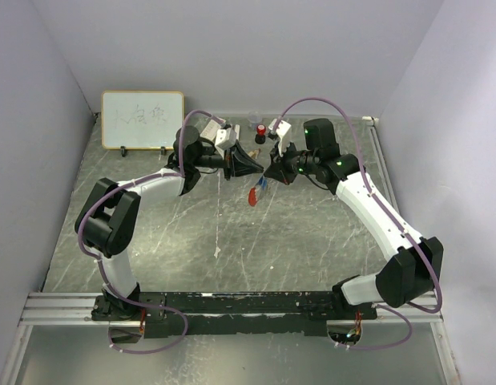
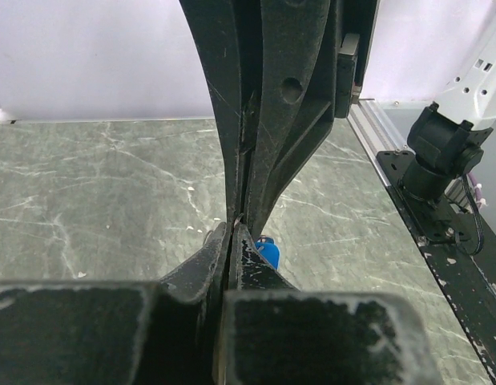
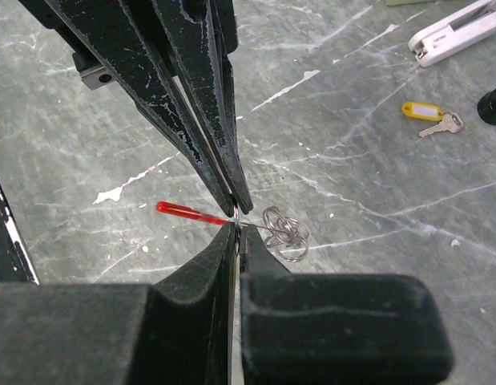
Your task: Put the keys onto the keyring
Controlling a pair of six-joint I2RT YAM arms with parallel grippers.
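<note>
The keyring hangs in mid-air between both grippers, above the back middle of the table. Its flat red tag (image 3: 183,211) (image 1: 252,195) sticks out left of the jaws, and a cluster of silvery wire rings (image 3: 285,228) dangles to the right. My right gripper (image 3: 238,228) (image 1: 270,170) is shut on a thin ring of it. My left gripper (image 2: 234,228) (image 1: 252,164) meets it tip to tip, shut on the same ring. A blue-headed key (image 2: 268,250) (image 1: 262,186) hangs just under the tips; its attachment is hidden.
A key with a yellow tag (image 3: 428,112) lies on the marble table (image 1: 231,241) near a white stapler (image 3: 456,32) (image 1: 280,127). A small red-and-black cylinder (image 1: 260,132) stands behind the grippers. A whiteboard (image 1: 143,120) leans at the back left.
</note>
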